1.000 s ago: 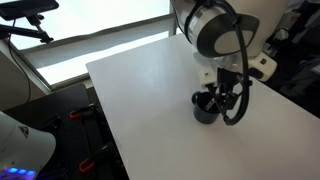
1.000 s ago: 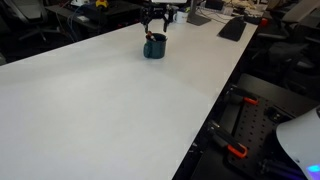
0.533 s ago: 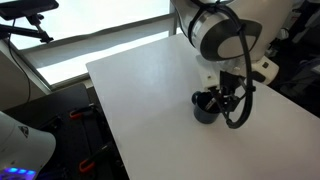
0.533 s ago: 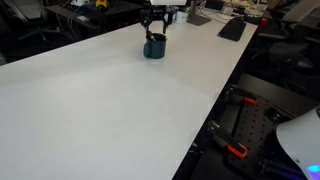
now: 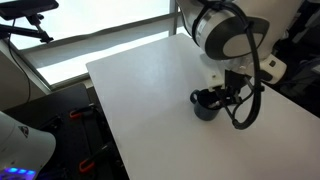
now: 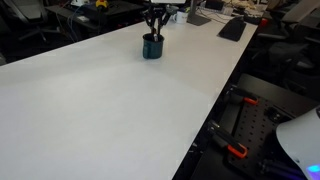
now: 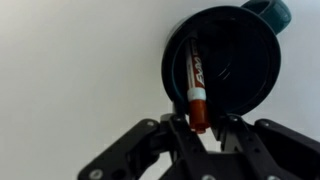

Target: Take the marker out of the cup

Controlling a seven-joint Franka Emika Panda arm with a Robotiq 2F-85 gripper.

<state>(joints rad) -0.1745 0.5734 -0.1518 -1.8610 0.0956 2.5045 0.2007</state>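
Note:
The cup [image 7: 255, 70] is a small dark navy mug, seen from above in the wrist view, with its handle [image 7: 272, 12] at the top right. The marker [image 7: 195, 85] leans inside it, white with a red cap that sticks out over the rim. My gripper [image 7: 203, 125] has both fingers drawn in against that red cap. In both exterior views the cup [image 5: 205, 106] [image 6: 151, 48] stands on the white table, and the gripper [image 5: 216, 97] [image 6: 155, 33] reaches down into it from above. The marker is too small to make out there.
The white table [image 5: 140, 90] [image 6: 100, 110] has its edge close to the cup in an exterior view. A black cable [image 5: 250, 110] loops beside the gripper. A dark keyboard [image 6: 232, 28] lies at the far end. Red-handled tools [image 6: 235, 152] sit below the table edge.
The fingers have closed in from wide open onto the marker's red cap. The arm has shifted slightly above the cup, and the cup has stayed in place.

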